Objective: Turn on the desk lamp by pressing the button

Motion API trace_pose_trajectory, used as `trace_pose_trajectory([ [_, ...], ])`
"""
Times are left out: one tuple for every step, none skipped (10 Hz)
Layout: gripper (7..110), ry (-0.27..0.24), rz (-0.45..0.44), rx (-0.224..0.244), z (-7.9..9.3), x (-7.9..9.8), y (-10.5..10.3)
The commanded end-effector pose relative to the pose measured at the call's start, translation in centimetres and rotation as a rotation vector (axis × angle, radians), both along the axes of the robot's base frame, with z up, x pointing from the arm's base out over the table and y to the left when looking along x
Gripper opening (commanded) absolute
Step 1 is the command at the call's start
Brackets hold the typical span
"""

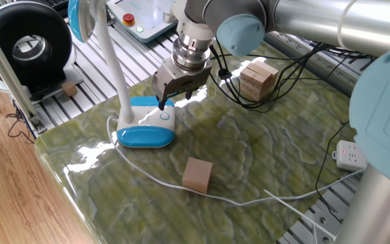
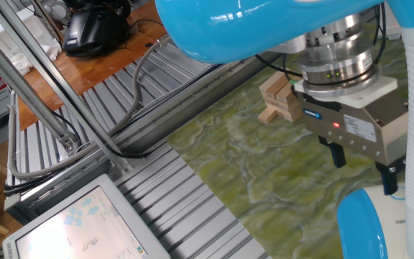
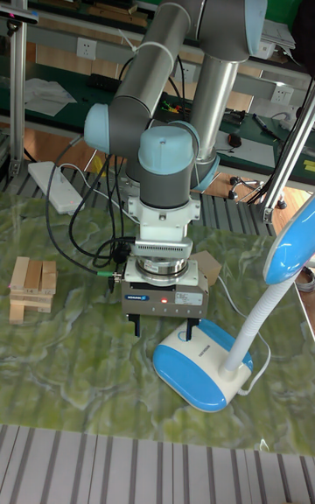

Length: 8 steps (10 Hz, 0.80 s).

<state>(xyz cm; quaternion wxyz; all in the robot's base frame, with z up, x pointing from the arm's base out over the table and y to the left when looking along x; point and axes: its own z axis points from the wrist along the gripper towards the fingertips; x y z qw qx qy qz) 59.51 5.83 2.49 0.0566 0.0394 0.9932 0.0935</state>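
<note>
The desk lamp stands at the table's left with its white and blue base (image 1: 146,127), white neck (image 1: 110,61) and blue-rimmed head (image 1: 81,17). The button (image 1: 164,116) is a small round disc on top of the base's right end. My gripper (image 1: 172,99) points down just above and behind that end, and one fingertip (image 1: 160,104) hangs a little above and left of the button. I cannot tell if it touches the base. In the other fixed view the gripper (image 2: 365,170) shows a clear gap between its fingers, with nothing held. The tall fixed view shows the gripper (image 3: 166,332) at the base's (image 3: 206,368) left end.
A black ring-shaped fan (image 1: 22,44) sits far left off the mat. A stack of wooden blocks (image 1: 257,74) lies to the right of the gripper, and a brown cube (image 1: 198,175) sits in front. The lamp's white cord (image 1: 151,177) crosses the mat toward a power strip (image 1: 349,156). A pendant with a red button (image 1: 128,18) is at the back.
</note>
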Motion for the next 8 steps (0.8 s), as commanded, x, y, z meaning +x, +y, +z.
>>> trace_pose_trajectory([
  [88,0.021,0.006,-0.006,-0.6,-1.0,-0.3],
  [88,0.023,0.015,-0.03,-0.7,-1.1,-0.8],
  [88,0.036,0.019,-0.047,-0.8,-1.4,-1.3],
  [88,0.039,0.021,-0.06,-0.9,-1.5,-1.6],
  [88,0.039,0.022,-0.058,-1.0,-1.5,-1.5],
  [88,0.038,0.025,-0.054,-1.1,-1.6,-1.3],
  [88,0.036,0.028,-0.047,-1.1,-1.6,-1.0],
  [88,0.033,0.031,-0.039,-1.0,-1.4,-0.8],
])
